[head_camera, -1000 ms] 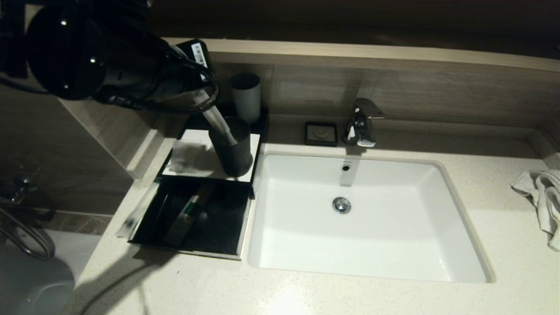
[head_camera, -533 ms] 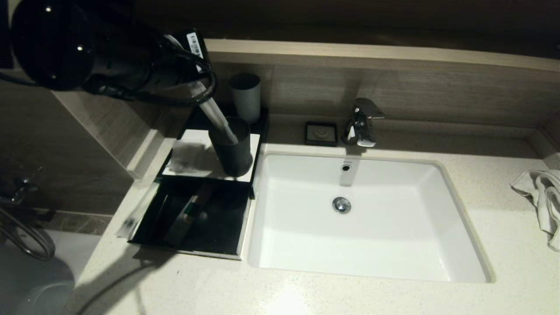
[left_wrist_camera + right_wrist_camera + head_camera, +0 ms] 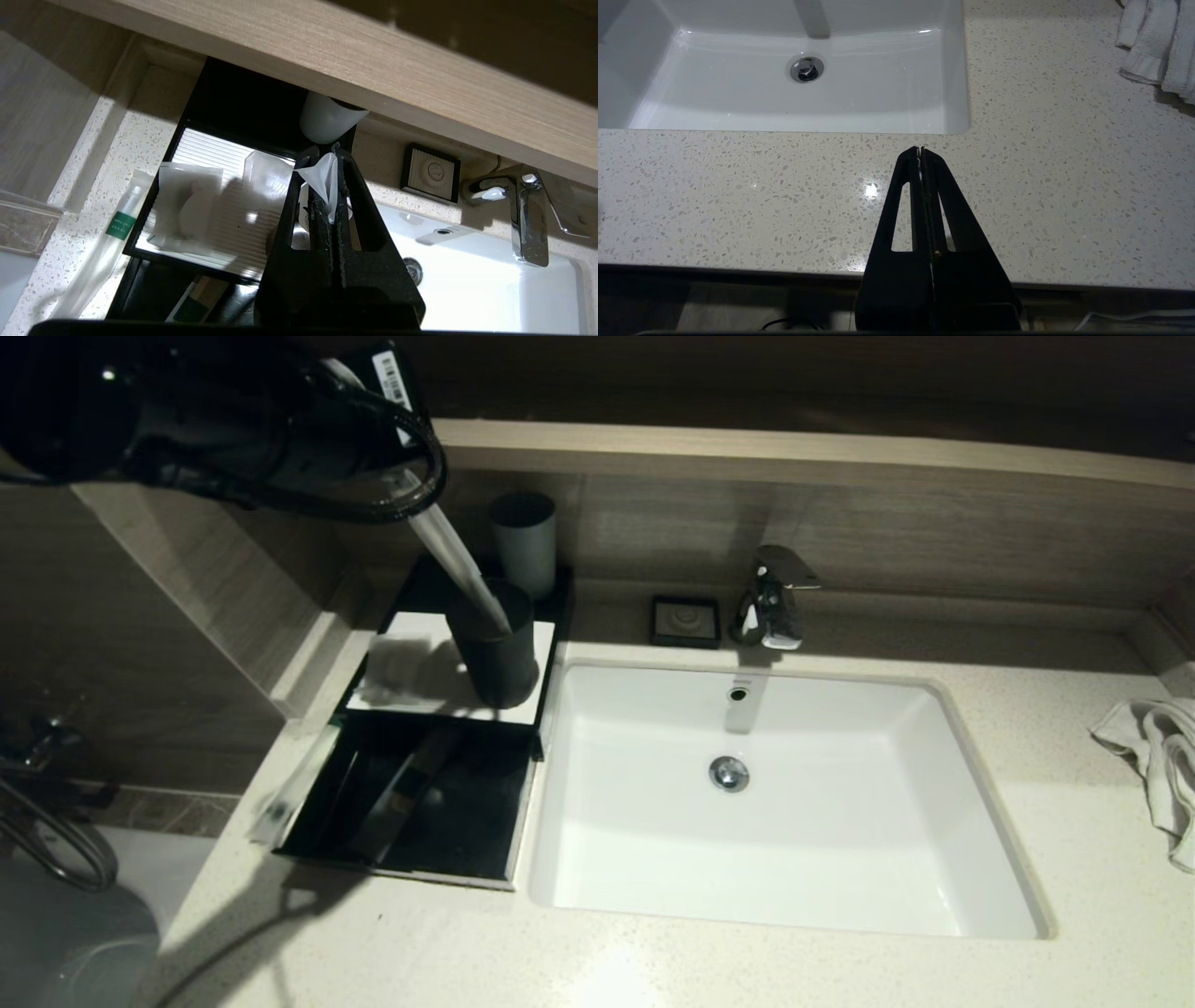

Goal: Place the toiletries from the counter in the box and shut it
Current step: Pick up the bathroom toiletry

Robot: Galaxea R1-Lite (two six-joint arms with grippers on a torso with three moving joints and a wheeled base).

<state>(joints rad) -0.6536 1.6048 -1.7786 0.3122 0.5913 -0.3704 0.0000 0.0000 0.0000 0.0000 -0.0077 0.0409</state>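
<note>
My left gripper (image 3: 406,499) (image 3: 327,151) hangs high over the back left of the counter (image 3: 653,971), shut on the top of a long translucent packet (image 3: 457,569) (image 3: 322,179). The packet slants down to the mouth of the dark cup (image 3: 499,658). That cup stands on the white top of the black box (image 3: 420,709), beside a squarish packet with a round pad (image 3: 187,210). The drawer (image 3: 467,821) is pulled out, with a green-labelled packet (image 3: 401,798) inside. Another long green-labelled packet (image 3: 294,784) (image 3: 117,228) lies on the counter left of the drawer. My right gripper (image 3: 920,149) is shut over the front counter.
A grey cup (image 3: 523,541) stands behind the dark one. A small black square dish (image 3: 686,621) and a chrome faucet (image 3: 770,597) sit at the back of the white sink (image 3: 990,821). A crumpled white towel (image 3: 1158,756) lies far right. A wooden ledge (image 3: 373,70) overhangs the back.
My left arm has risen and drawn back to the left, lifting the held packet further out of the dark cup. Nothing else has moved.
</note>
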